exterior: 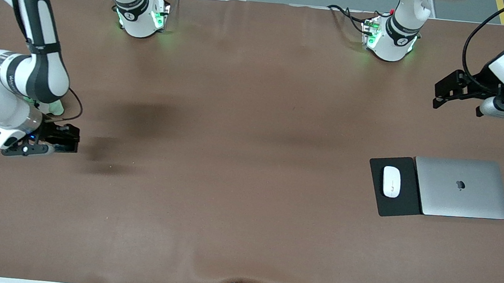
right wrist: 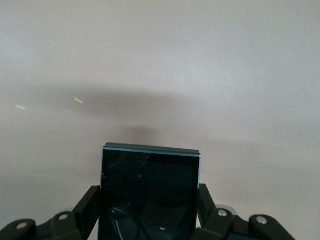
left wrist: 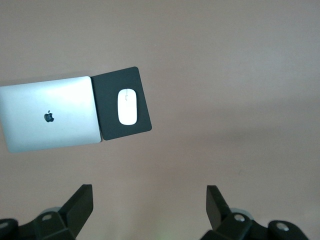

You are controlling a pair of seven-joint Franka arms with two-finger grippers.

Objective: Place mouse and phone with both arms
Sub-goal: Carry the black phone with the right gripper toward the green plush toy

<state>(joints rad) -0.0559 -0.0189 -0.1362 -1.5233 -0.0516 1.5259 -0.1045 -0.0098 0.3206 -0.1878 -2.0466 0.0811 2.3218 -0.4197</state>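
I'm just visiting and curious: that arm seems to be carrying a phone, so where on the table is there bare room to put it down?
Nearly everywhere. The brown table is bare from the right gripper, which holds the phone, to the black pad. Only the left arm's end is crowded: mouse on pad, laptop beside it. The left gripper hangs open there.

The table [exterior: 231, 158] wears a matt brown cloth-like cover, faintly rippled. The mouse [exterior: 391, 181] looks like glossy white plastic — smooth. The pad [exterior: 378, 192] under it is matt black, the laptop [exterior: 462, 188] brushed silver metal. The phone [right wrist: 150, 195] shows a dark, reflective glass face.
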